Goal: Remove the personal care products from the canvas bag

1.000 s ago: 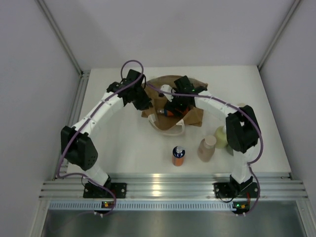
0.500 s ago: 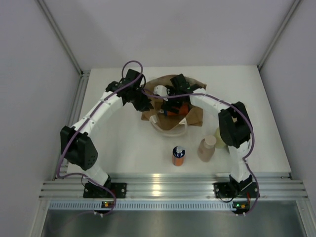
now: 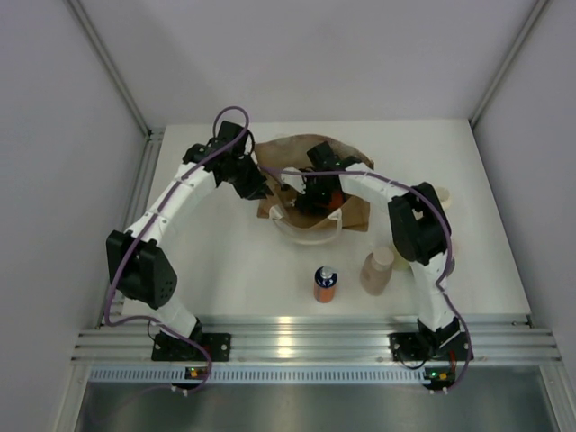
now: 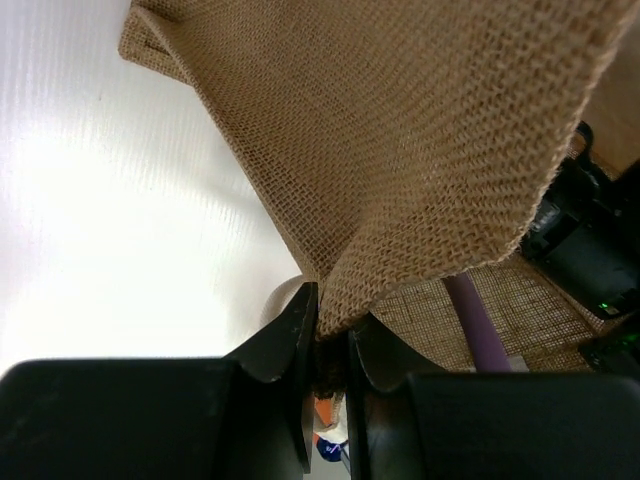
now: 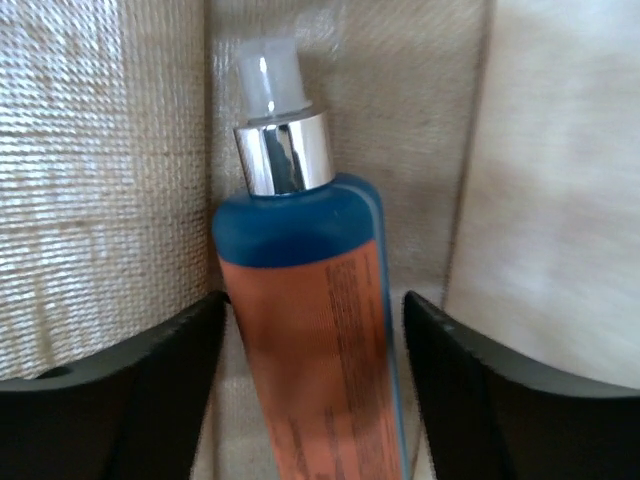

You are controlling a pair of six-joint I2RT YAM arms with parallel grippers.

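Note:
The canvas bag (image 3: 353, 209) lies at the middle back of the table, its mouth facing the near left. My left gripper (image 3: 262, 190) is shut on the fabric rim of the bag (image 4: 420, 150) and holds it up; its fingertips (image 4: 300, 330) pinch the weave. My right gripper (image 3: 315, 196) reaches into the bag's mouth. It is open, with one finger on each side of an orange bottle (image 5: 315, 330) that has a blue shoulder, a silver collar and a clear cap. There is a gap at the right finger (image 5: 500, 390). The bag's wall (image 5: 100, 150) surrounds the bottle.
Another orange bottle with a blue cap (image 3: 325, 284) and a pinkish-beige bottle (image 3: 377, 271) stand near the front edge. A cream bottle (image 3: 442, 199) stands to the right of the right arm. A white bag handle (image 3: 306, 237) loops toward the front. Walls enclose the table.
My right gripper has pushed further left into the bag and its elbow has swung back. My left gripper still holds the bag's rim nearly where it was.

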